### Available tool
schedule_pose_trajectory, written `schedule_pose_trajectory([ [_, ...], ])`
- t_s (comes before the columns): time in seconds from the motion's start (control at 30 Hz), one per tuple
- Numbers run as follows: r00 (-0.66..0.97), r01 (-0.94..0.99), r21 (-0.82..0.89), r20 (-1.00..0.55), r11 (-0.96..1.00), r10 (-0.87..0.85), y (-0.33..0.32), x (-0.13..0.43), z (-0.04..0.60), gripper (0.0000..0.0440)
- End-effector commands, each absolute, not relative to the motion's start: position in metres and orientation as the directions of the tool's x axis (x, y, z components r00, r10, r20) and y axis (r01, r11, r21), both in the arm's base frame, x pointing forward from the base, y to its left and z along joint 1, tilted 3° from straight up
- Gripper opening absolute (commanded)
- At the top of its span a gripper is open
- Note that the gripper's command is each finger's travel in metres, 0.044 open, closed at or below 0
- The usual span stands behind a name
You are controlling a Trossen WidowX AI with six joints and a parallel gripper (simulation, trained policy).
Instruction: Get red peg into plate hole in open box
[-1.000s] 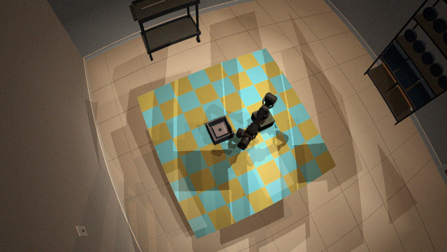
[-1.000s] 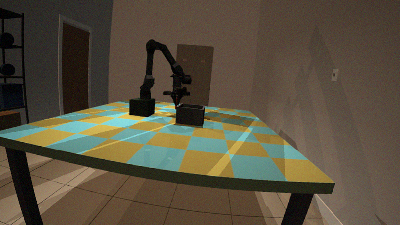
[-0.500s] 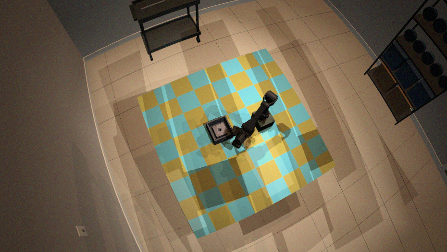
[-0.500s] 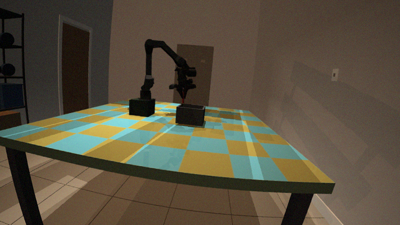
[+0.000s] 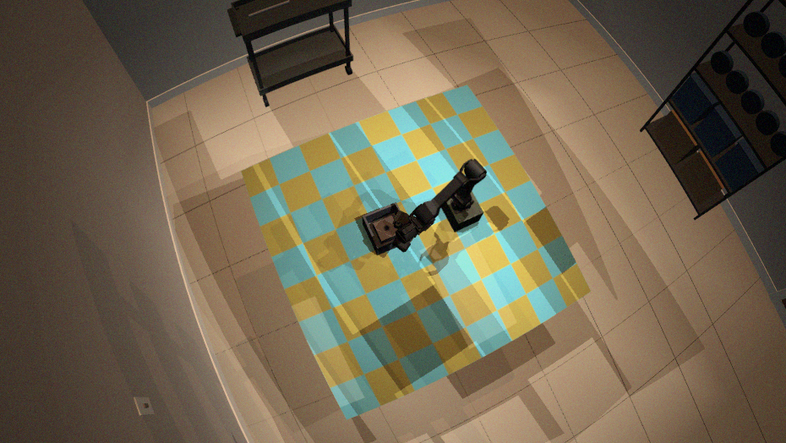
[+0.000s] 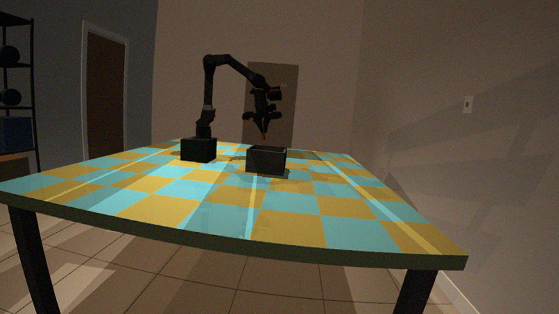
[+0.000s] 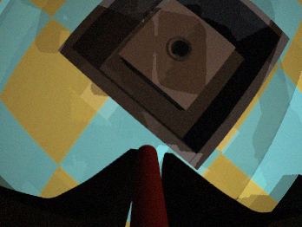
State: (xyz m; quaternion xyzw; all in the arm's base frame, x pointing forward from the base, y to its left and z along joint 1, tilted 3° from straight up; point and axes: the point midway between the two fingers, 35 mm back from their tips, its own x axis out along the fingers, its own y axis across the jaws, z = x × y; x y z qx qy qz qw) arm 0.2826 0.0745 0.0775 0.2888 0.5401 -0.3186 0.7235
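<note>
In the top view, the robot arm (image 5: 442, 195) (image 6: 241, 67) extended from a dark block (image 5: 465, 215) (image 6: 199, 149) toward the open box (image 5: 379, 247) (image 6: 265, 161) (image 7: 126, 100), with the gripper (image 5: 400, 225) (image 6: 264, 130) (image 7: 150, 158) near the box's edge. A square plate (image 5: 376, 232) (image 7: 143, 52) with a round hole (image 5: 386, 228) (image 7: 178, 48) lay inside the box. The peg could not be made out from above.

In the exterior view, the box and the block stood apart on the checkered table (image 5: 483, 308) (image 6: 290, 222) (image 7: 39, 100). The gripper pointed downward above the box, its fingers closed on the red peg (image 6: 262, 135) (image 7: 149, 186). The peg's lower end projected beneath the fingertips and was above the rim, outside the hole.

In the wrist view, the peg was seated between the two dark fingers. The hole appeared dark and unfilled, beyond the peg's tip. A corner of the box appeared near the right finger.
</note>
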Motion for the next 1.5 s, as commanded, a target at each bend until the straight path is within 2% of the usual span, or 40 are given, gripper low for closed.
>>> schedule_pose_trajectory([
  [0.0, 0.209, 0.784, 0.069, -0.965, 0.617, -0.157, 0.063, 0.29, 0.079, 0.0],
  [0.93, 0.13, 0.868, 0.047, -0.982, 0.495, -0.135, -0.011, 0.331, 0.038, 0.0014],
  [1.0, 0.117, 0.867, 0.036, -0.984, 0.497, -0.133, -0.013, 0.331, 0.03, 0.0036],
  [1.13, 0.095, 0.86, 0.014, -0.987, 0.51, -0.132, -0.017, 0.332, 0.017, 0.0132],
  [1.2, 0.082, 0.857, 0.001, -0.988, 0.516, -0.134, -0.019, 0.334, 0.013, 0.0148],
  [1.3, 0.084, 0.856, 0.003, -0.987, 0.516, -0.135, -0.023, 0.342, 0.009, 0.022],
  [1.47, 0.092, 0.852, 0.004, -0.986, 0.524, -0.142, -0.031, 0.355, 0.007, 0.0308],
])
